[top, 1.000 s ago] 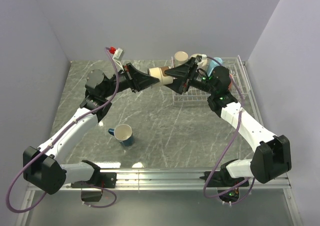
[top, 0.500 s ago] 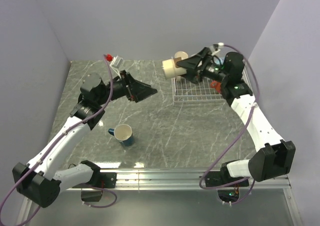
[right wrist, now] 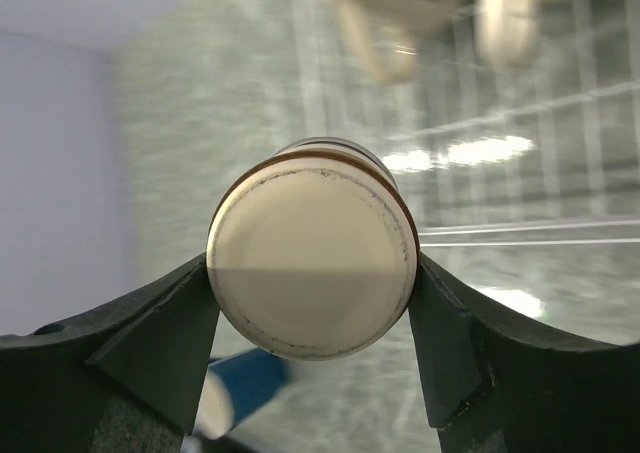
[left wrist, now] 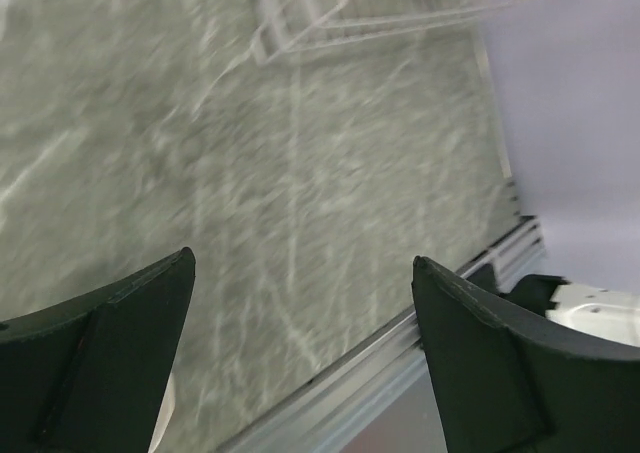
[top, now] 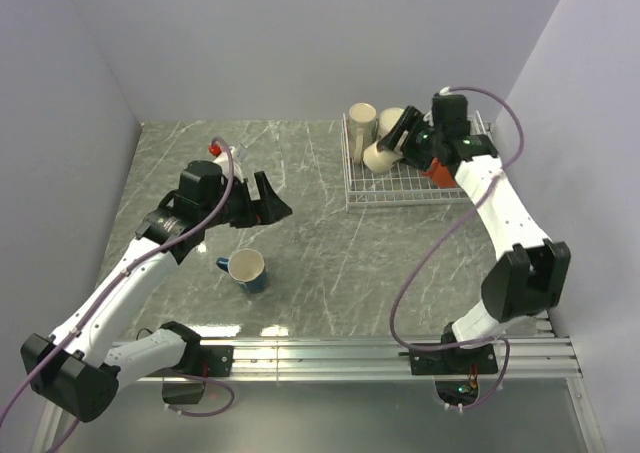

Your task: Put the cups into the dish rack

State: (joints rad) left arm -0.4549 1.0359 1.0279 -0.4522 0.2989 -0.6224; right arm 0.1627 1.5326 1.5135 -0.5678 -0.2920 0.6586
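a: what is the right pincer (top: 400,141) doing?

b: it is pinching the cream cup (right wrist: 312,263). one finger is on each side, and we see the round bottom of the cup.

a: was it like that before?

b: no. a moment ago both pincers met in the middle, with that cup between them. the left one was pressed tight then. then it let go, and the right one took the cup away.

a: and the left pincer (left wrist: 300,263) now?

b: spread wide, with nothing in it. only the grey table (top: 330,253) shows between its fingers. it has pulled back to its own side.

a: where is the cream cup now?

b: up in the air over the dish rack (top: 398,199), tipped on its side. another cup (top: 362,123) is already in the back corner of the rack.

a: so what does that mean?

b: i think the pass worked. the cup just needs to go down into the rack and be let go.

a: anything left?

b: yes, the dark blue cup (top: 246,270) sits on the table, near the left pincer. i guess that one is next.
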